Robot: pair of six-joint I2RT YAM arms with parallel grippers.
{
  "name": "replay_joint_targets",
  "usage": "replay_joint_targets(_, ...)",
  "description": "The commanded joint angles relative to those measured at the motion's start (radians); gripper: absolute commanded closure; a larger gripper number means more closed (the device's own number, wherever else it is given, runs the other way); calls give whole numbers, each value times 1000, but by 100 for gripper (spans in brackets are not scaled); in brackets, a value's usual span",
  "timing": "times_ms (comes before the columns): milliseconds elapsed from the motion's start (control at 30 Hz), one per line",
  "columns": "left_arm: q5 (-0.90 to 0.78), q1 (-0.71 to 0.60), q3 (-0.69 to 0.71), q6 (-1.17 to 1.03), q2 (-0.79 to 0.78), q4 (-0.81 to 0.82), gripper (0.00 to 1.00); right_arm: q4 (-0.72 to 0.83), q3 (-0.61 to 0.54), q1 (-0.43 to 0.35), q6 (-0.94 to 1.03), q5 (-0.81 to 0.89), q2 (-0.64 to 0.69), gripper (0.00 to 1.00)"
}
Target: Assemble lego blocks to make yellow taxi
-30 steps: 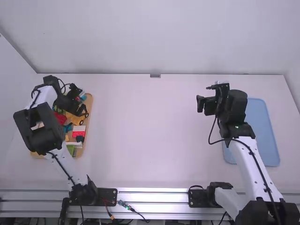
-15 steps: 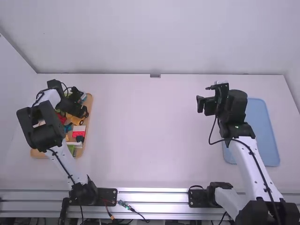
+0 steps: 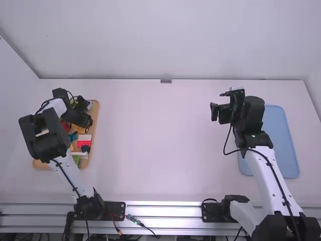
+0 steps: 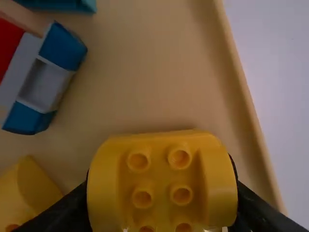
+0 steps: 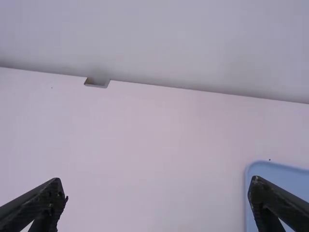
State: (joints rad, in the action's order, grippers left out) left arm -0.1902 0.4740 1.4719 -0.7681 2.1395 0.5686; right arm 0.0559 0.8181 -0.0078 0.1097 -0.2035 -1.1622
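At the left of your white table, you have a light wooden tray with a raised rim, holding a mix of coloured plastic toy pieces. Your left arm reaches over it, and the left gripper is above the tray's far part. Its 2 fingers pinch a yellow plastic block with rounded sides, 1 finger against each side. The left wrist view shows you the block's round hollow openings in 2 rows. You can't tell from here whether the block touches the tray.

In that view, near the pinched block, you have a second curved yellow piece and a pale grey piece with blue corners. A red piece lies just beside the grey one.

In the high view, a red-and-white block sits on the tray, nearer your arm bases than the left gripper, with a long white piece nearer still.

Farther right, well apart from the wooden tray, your right gripper is over the table with its 2 fingers spread wide and nothing between them. Just beyond it, at the right, lies a light blue rectangular tray with rounded corners, partly behind your right arm.
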Motion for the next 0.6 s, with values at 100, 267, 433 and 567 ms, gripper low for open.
replay_joint_targets(100, -17, -12, -6, 46, 11, -10, 47, 0, 39, -5, 0, -6, -9, 1)
replay_joint_targets(267, -37, -16, 0, 77, 5, -32, 59, -1, 39, -5, 0, -6, -9, 1)
replay_joint_targets(433, -31, -28, 87, 195, -26, 38, 87, -5, 39, -5, 0, -6, -9, 1)
replay_joint_targets(567, -31, -68, 171, 240, -60, 134, 98, -9, 39, -5, 0, -10, -9, 1)
